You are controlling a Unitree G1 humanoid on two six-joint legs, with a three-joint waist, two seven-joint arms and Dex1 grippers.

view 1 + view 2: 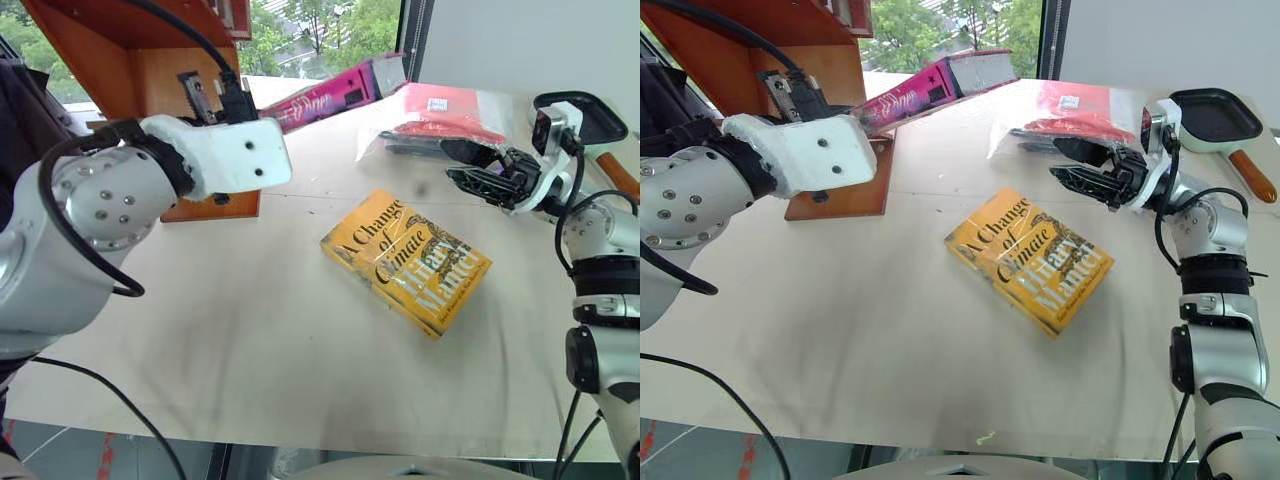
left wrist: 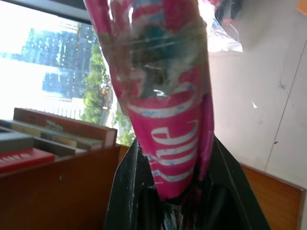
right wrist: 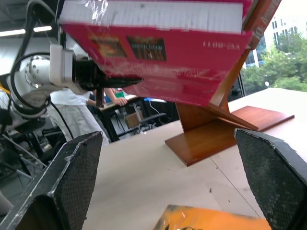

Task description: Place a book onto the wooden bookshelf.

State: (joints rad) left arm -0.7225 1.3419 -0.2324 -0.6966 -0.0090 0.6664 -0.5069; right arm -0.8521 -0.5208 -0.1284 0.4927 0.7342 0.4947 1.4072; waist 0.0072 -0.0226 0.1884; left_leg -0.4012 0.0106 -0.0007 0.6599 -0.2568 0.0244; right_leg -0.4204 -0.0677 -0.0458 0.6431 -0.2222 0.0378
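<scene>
Book [image 1: 940, 85] hangs in the air at 12 o'clock of the table [image 1: 250, 330], clenched at one end by my left gripper [image 1: 235, 105], with its far end jutting toward 1 o'clock, just beside the bookshelf [image 1: 130, 50]. My right gripper [image 1: 1075, 165] stands released and empty at 3 o'clock, near a plastic bag [image 1: 1080, 105] and well apart from the yellow book [image 1: 1030, 260] lying flat at the centre.

Hazards from this state:
- The grip covers only one end, and the book wears a slick film wrap. The long overhang can lever it loose or let it sag.
- The slanted side panel sits close to the book. A tilted approach can strike the panel or a board edge and knock the book out of my fingers [image 2: 127, 191].
- Books already stand on a board; a crowded slot can block entry.
</scene>
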